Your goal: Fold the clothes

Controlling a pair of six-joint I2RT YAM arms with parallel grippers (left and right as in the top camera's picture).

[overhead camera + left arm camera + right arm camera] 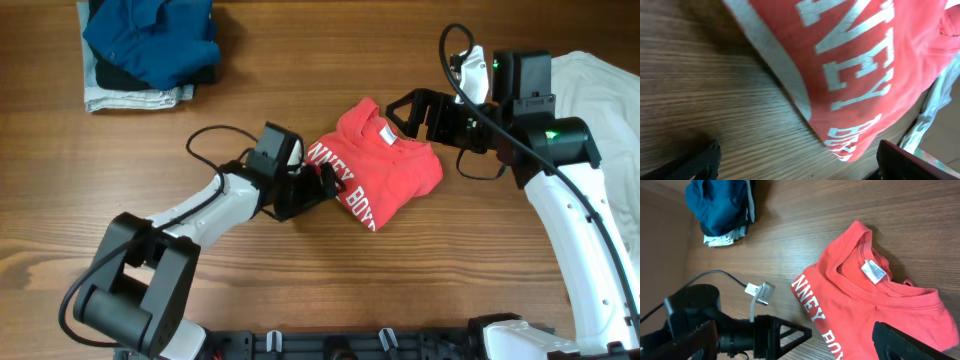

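So the red T-shirt (390,170) lies between both claws: left gripper (328,183) at its lettered edge, right gripper (398,112) hovering by the collar (378,127). Both spread wide, empty.

The table (300,60) is brown wood with fine straight grain, smooth and of a low satin sheen. The red T-shirt (385,160) is soft matt knitted cloth with a ribbed collar; its white lettering (855,65) is a flat print, slightly grainy up close, and the neck label (874,271) is thin white woven cloth. The white shirt (600,85) is plain matt cloth, softly creased. The blue garment (150,40) is heavier matt cloth. The left arm (215,205) and right arm (590,250) have smooth, faintly glossy white plastic shells with matt black joints, and the cable (210,135) is smooth, black and rubbery.
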